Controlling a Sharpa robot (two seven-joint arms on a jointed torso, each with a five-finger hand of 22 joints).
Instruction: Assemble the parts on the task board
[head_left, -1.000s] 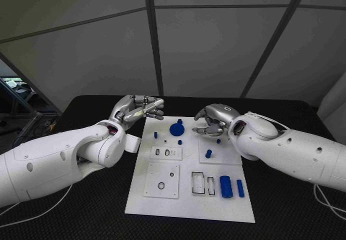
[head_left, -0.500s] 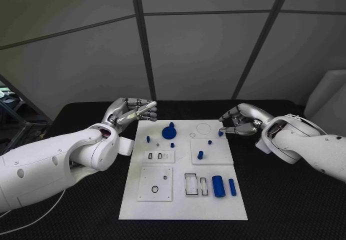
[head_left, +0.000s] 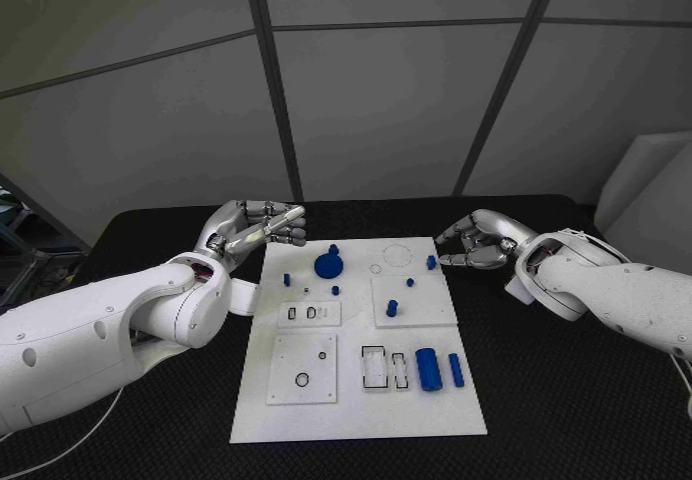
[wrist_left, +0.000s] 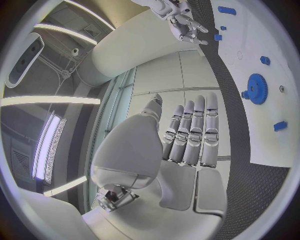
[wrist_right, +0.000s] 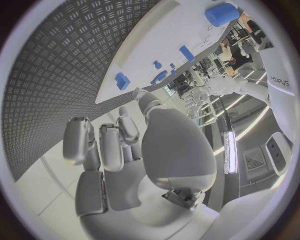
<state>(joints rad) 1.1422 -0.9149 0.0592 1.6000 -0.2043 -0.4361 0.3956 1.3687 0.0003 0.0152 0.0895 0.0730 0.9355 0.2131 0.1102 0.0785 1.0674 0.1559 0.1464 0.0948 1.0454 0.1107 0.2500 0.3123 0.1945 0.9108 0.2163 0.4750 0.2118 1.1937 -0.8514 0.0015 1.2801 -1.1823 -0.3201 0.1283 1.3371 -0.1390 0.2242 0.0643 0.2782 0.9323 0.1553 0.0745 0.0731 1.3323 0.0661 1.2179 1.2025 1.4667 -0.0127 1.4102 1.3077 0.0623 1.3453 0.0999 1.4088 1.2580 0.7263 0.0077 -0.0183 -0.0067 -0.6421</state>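
Black table (head_left: 577, 400); task board (head_left: 361, 410) carries blue parts (head_left: 428, 368). Left hand (head_left: 257, 228), right hand (head_left: 480, 240): fingers curled, empty.

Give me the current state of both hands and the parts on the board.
left hand: fingers curled, holding nothing, beside the task board
right hand: fingers curled, holding nothing
blue gear: flat on board
blue cylinder: lying on its side
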